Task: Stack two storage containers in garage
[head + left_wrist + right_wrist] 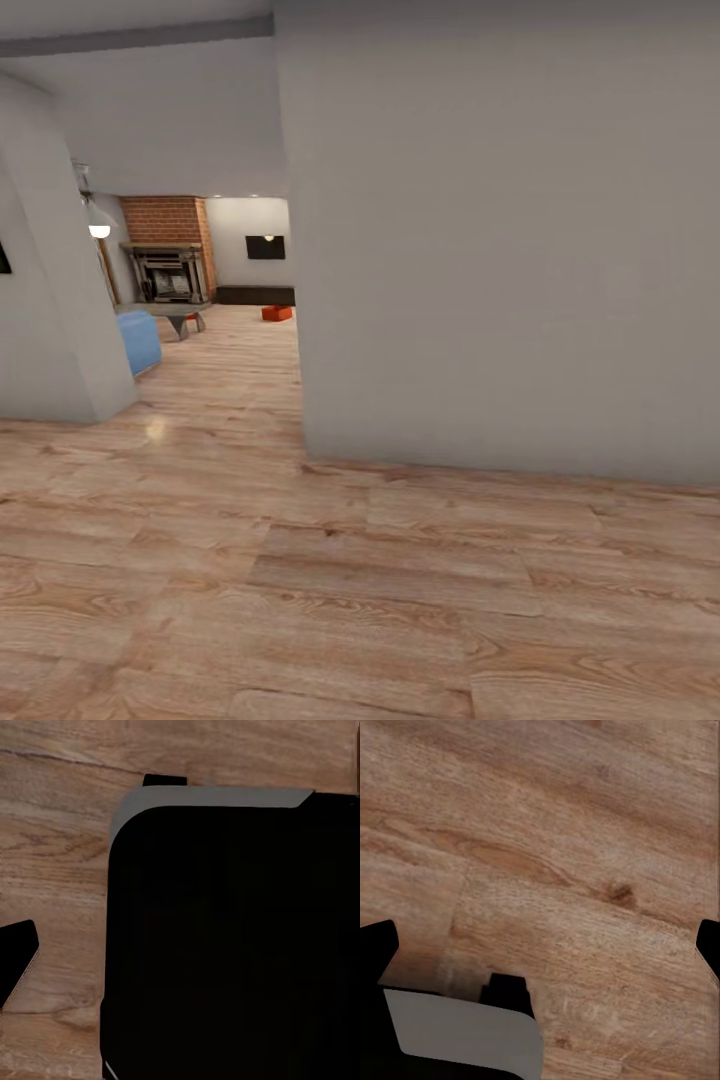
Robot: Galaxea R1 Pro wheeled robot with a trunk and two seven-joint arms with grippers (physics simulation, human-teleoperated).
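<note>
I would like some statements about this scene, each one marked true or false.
1. A red-orange storage container sits on the wood floor in the far room. True.
2. The fireplace is surrounded by red brick. True.
3. The right gripper holds a container. False: between its fingers there is bare wood floor.
4. The floor nearby is dark grey concrete. False: it is light wood planks.
5. A blue seat stands behind the left wall corner. True.

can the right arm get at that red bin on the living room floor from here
Almost certainly not. The red bin sits far off across the wood floor, near the fireplace, past the grey wall. The right gripper hangs over bare planks, so the robot must drive closer first.
</note>
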